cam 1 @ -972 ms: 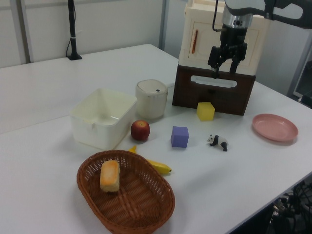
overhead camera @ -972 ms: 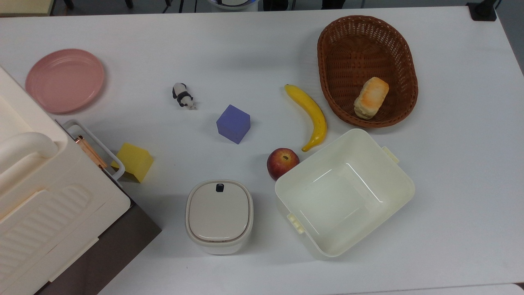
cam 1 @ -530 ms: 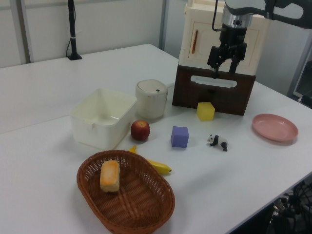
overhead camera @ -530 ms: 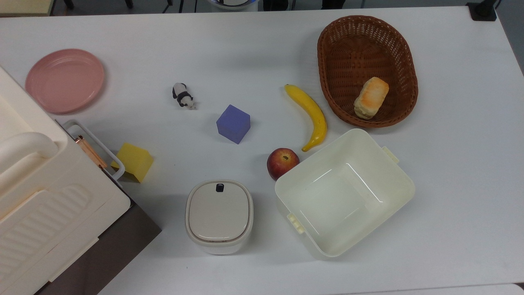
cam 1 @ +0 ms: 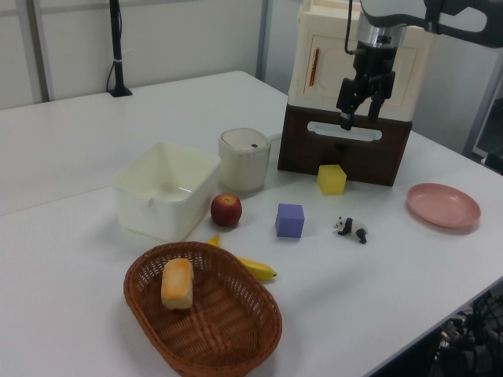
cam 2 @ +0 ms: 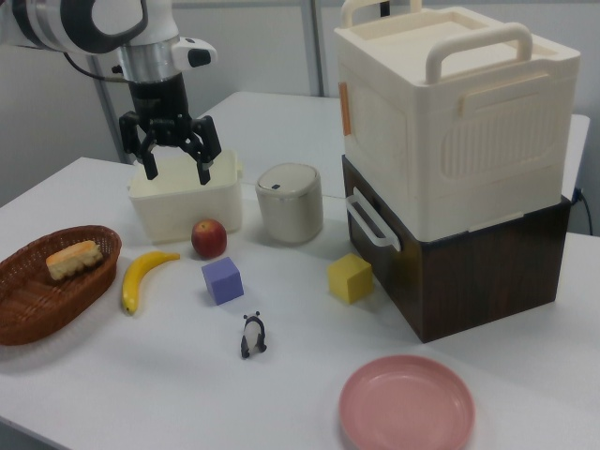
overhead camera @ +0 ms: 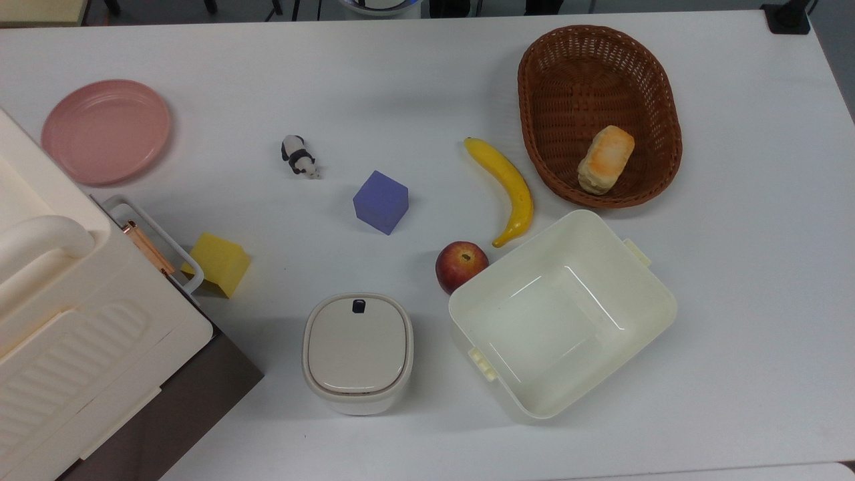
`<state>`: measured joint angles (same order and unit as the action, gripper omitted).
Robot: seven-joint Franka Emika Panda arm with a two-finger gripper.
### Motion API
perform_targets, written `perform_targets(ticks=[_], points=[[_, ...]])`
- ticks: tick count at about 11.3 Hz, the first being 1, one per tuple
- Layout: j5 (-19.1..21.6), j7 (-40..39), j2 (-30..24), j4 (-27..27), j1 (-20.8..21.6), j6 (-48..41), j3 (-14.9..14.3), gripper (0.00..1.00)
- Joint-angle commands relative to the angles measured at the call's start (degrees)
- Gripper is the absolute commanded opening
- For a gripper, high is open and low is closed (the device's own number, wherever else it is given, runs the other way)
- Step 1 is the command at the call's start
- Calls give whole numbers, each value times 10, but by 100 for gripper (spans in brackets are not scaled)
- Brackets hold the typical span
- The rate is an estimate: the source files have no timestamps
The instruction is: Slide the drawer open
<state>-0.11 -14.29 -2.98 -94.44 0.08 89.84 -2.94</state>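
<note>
**Drawer shut, claw spread and holding nothing**

Going across the top view from its left. The pink plate (overhead camera: pixel 105 130) sits near the tabletop's (overhead camera: pixel 735 234) far left corner. Below it, along the top view's left edge of the tabletop, a big cream box (overhead camera: pixel 80 334) is stacked on a dark brown cabinet. The drawer (cam 1: pixel 369 157) is in that dark base and it's pushed all the way in, with its white loop handle (overhead camera: pixel 170 242) sticking out toward the middle of the tabletop.

A yellow block (overhead camera: pixel 217 264) sits just beside the handle. Next come a little panda figure (overhead camera: pixel 298 155), a cream lidded container (overhead camera: pixel 357 351) closer to the near edge, and a purple cube (overhead camera: pixel 381 201) around the middle. An apple (overhead camera: pixel 460 266) is right up against the cream tub (overhead camera: pixel 641 294), with a banana (overhead camera: pixel 511 187) just above them. A brown wicker basket (overhead camera: pixel 568 80) holding a bread roll (overhead camera: pixel 606 159) is by the far right corner.

The claw (cam 2: pixel 176 173) points down with its fingers (cam 2: pixel 150 172) spread, gripping nothing. In the left view the claw (cam 1: pixel 357 118) lines up right over the handle. In the right view it hangs in the air, clearly apart from the handle, in front of the tub.
</note>
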Motion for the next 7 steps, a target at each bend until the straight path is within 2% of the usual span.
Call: perform_targets(ticks=[1, 3, 4, 7], points=[[-4, -181, 6, -5, -26, 16, 3, 100], [-4, -282, 22, -8, -42, 66, 2, 100], [-4, -306, 32, -8, -51, 88, 2, 100], [-14, -317, 70, -8, -71, 178, 2, 100]])
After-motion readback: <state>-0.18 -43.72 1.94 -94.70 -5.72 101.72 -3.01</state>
